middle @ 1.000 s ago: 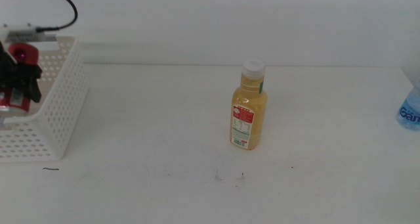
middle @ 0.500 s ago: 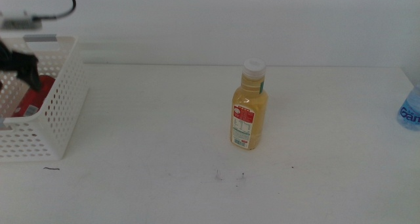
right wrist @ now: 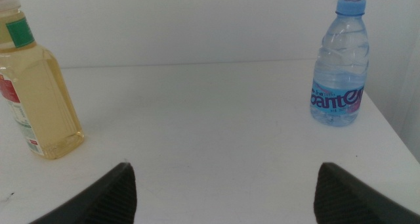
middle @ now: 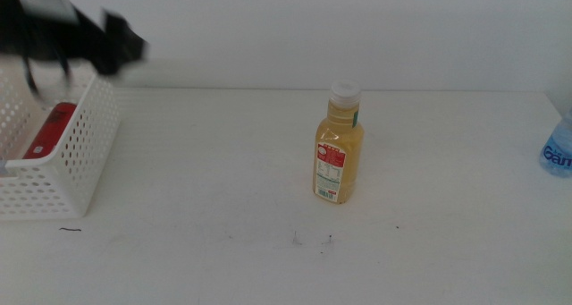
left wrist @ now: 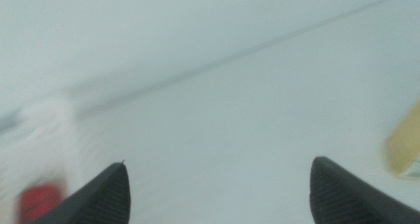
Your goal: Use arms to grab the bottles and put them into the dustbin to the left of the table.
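Bottles are the business here, and one of the three is already dealt with. Largest first: the white worktop point(middle: 223, 180) spans the scene, with a few dark specks near its front edge. At its far left stands the white perforated dustbin point(middle: 63, 162), and the red drink can point(middle: 49, 131) lies inside it, against the right-hand wall.

Above the bin's far right corner the left arm's hand point(middle: 121, 46) shows as a dark blur in the middle view; in its own wrist view the left hand point(left wrist: 216, 191) is released, jaws spread wide with nothing between them. The right hand point(right wrist: 223, 184) waits well above the near side of the worktop, likewise spread and empty.

Near the centre, the yellow juice bottle point(middle: 339, 146) stands upright with its white cap on. At the far right edge, the clear water bottle point(right wrist: 338, 63) with its blue cap also stands upright, well apart from the juice bottle.

My judgement: the can's drop is finished and the juice bottle comes next. That calls for travelling right, lowering the open jaws around the bottle's body, and closing squarely so it does not topple.
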